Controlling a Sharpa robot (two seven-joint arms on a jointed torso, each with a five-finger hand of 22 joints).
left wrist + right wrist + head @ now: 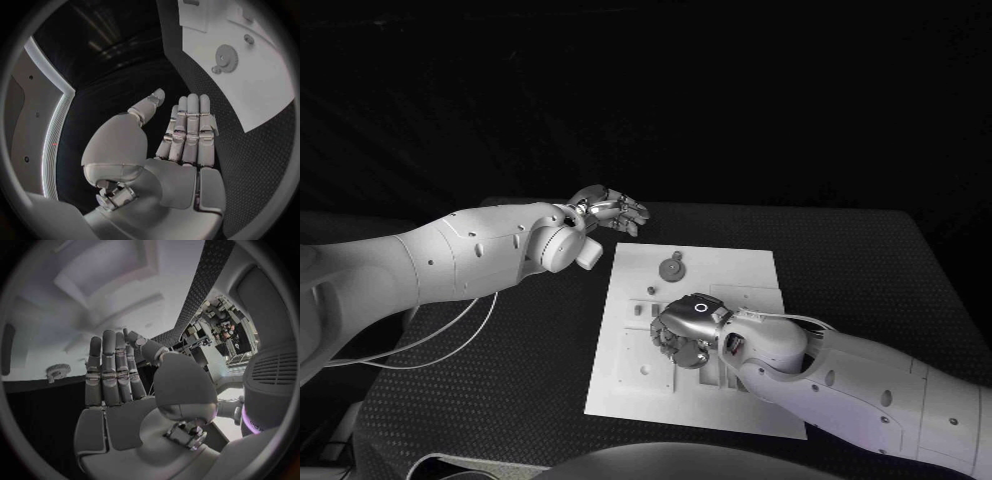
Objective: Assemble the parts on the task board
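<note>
The white task board (733,268) lies in the middle of the black table. A round gear part (672,268) sits on its far half, also seen as the gear (225,54) and the gear (57,371). My right hand (687,326) hovers low over the board's middle, palm toward the board (94,305); its fingers (109,370) are curled and most likely hold a small part. My left hand (610,210) floats beyond the board's far left corner, off the board (262,85). Its fingers (190,127) are stretched out side by side, thumb apart, empty.
Several small recesses and slots (646,305) mark the board near my right hand. A thin white cable (444,340) loops on the table under my left arm. The black mat (862,260) spreads to the right of the board.
</note>
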